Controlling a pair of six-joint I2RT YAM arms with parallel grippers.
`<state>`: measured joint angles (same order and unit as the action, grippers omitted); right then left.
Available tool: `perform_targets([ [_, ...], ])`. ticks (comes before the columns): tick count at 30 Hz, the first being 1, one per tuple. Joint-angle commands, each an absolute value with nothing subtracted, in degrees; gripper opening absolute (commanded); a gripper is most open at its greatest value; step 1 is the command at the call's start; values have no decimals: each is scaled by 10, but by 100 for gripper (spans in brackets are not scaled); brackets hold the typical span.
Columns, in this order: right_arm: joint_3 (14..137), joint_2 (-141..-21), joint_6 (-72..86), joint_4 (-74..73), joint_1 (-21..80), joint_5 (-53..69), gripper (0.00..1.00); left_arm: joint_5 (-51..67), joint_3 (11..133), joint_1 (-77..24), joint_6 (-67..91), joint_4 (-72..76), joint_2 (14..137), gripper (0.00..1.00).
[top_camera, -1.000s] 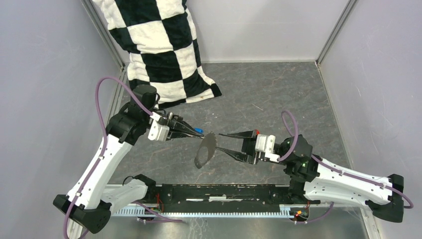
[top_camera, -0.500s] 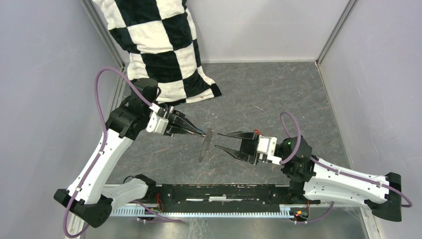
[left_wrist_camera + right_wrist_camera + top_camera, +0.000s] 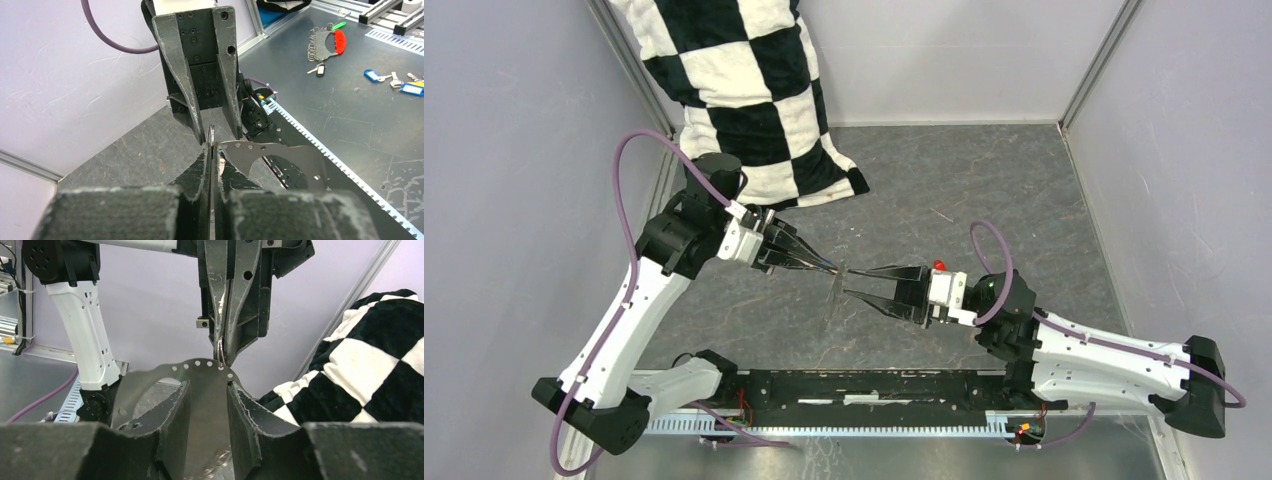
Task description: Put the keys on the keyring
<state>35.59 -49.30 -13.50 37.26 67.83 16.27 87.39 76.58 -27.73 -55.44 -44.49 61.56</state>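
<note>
The keyring [image 3: 832,300], a thin grey metal hoop with small holes along its rim, hangs edge-on in mid-air between the two grippers. My left gripper [image 3: 832,268] is shut on the blue key. Only its small metal ring [image 3: 220,351] shows, at a rim hole of the keyring [image 3: 200,372], and the blue head is hidden. My right gripper [image 3: 856,282] is open, with both fingers on the same side of the keyring [image 3: 272,152], not pinching it. The two grippers face each other tip to tip. A small red spot [image 3: 939,265] shows behind the right gripper; I cannot tell what it is.
A black-and-white checkered cloth [image 3: 744,90] lies at the back left and also shows in the right wrist view [image 3: 370,365]. Grey walls close in the slate floor [image 3: 984,190]. A black rail [image 3: 854,385] runs along the near edge. Loose key tags [image 3: 375,75] lie on a metal bench outside.
The right gripper has moved left until its open fingers are just short of the keyring. The keyring has turned from face-on to edge-on. The blue key head no longer shows at the left fingertips.
</note>
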Motion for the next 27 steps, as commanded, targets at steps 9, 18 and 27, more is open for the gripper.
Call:
perform_targets([
  [9, 389, -523, -105, 445, 683, 166, 37, 911, 777, -280, -529, -431, 612, 2],
  [18, 399, -529, -99, 447, 683, 153, 32, 904, 760, -281, -503, -399, 606, 2],
  [27, 421, -541, -93, 429, 684, 158, 21, 889, 749, -280, -510, -399, 603, 2],
])
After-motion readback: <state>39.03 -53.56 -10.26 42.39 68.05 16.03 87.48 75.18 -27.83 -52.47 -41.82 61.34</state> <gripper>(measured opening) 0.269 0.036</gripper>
